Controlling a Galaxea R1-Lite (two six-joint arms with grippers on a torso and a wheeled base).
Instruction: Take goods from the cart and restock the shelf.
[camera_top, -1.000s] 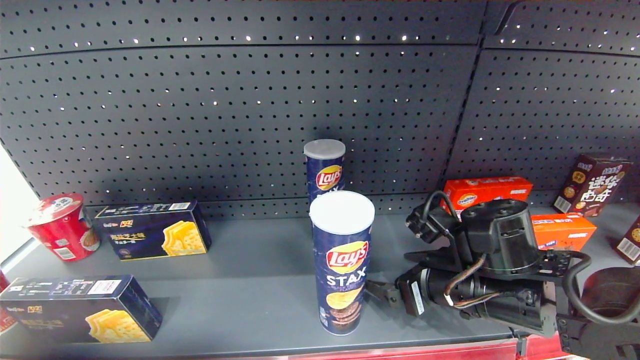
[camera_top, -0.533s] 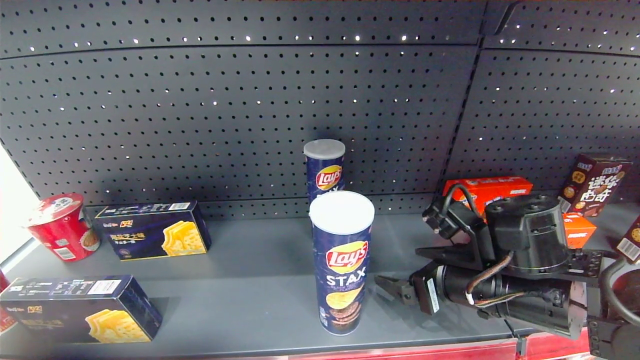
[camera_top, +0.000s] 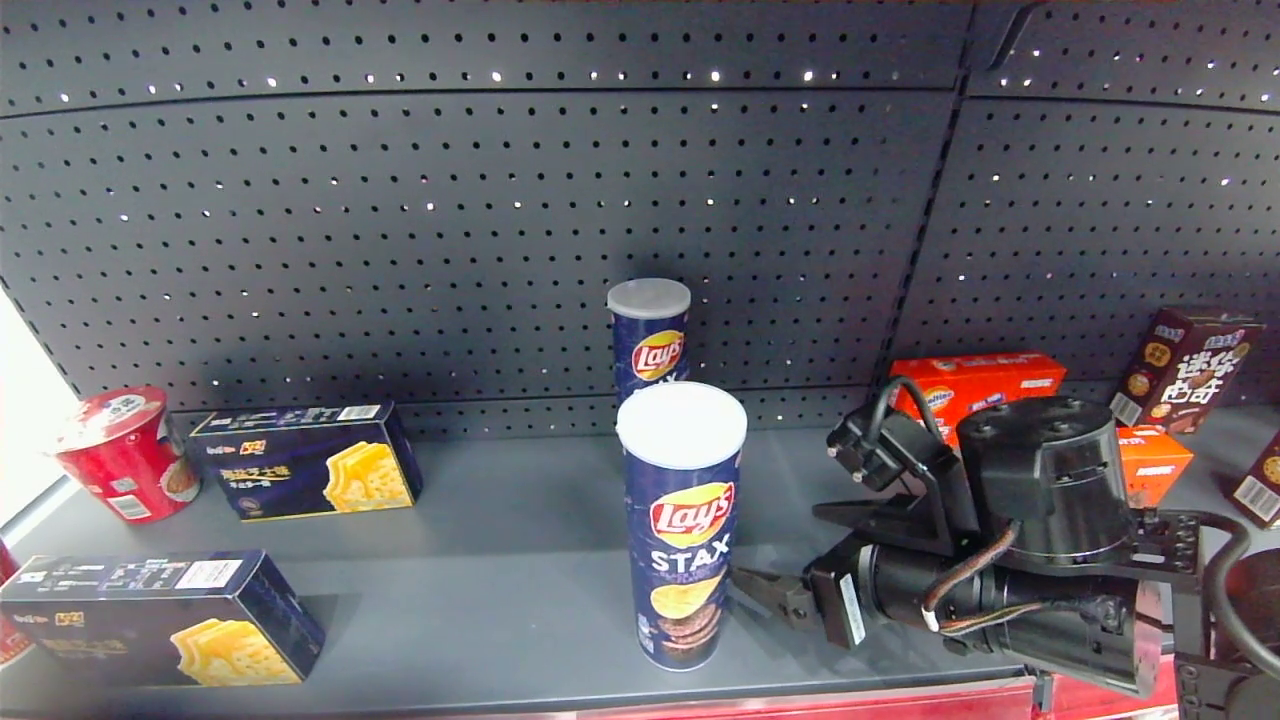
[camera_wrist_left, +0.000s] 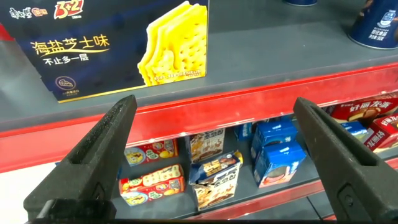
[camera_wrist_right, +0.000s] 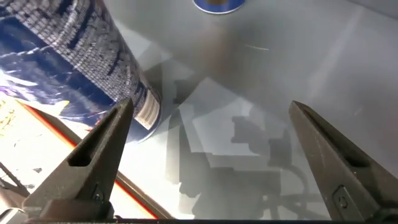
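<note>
A tall dark blue chip can (camera_top: 683, 520) with a white lid stands upright near the front of the grey shelf (camera_top: 500, 560). A second, matching can (camera_top: 650, 335) stands right behind it against the back panel. My right gripper (camera_top: 750, 585) lies low over the shelf just right of the front can, pointing at its lower part. It is open and holds nothing. In the right wrist view the front can (camera_wrist_right: 81, 68) sits beside one finger, outside the open right gripper (camera_wrist_right: 211, 155). My left gripper (camera_wrist_left: 214, 155) is open below the shelf's front edge, facing a dark blue cracker box (camera_wrist_left: 112, 43).
A red cup (camera_top: 125, 455) and two dark blue cracker boxes (camera_top: 305, 460) (camera_top: 160, 620) sit on the left of the shelf. Orange boxes (camera_top: 975, 380) and brown boxes (camera_top: 1190, 370) are at the right, behind my right arm. A red lip (camera_wrist_left: 249, 99) edges the shelf, with goods on a lower shelf (camera_wrist_left: 211, 174).
My right arm drew back to the right from the front can, then came partly back, so its fingertips are again close to the can. The cans have not moved.
</note>
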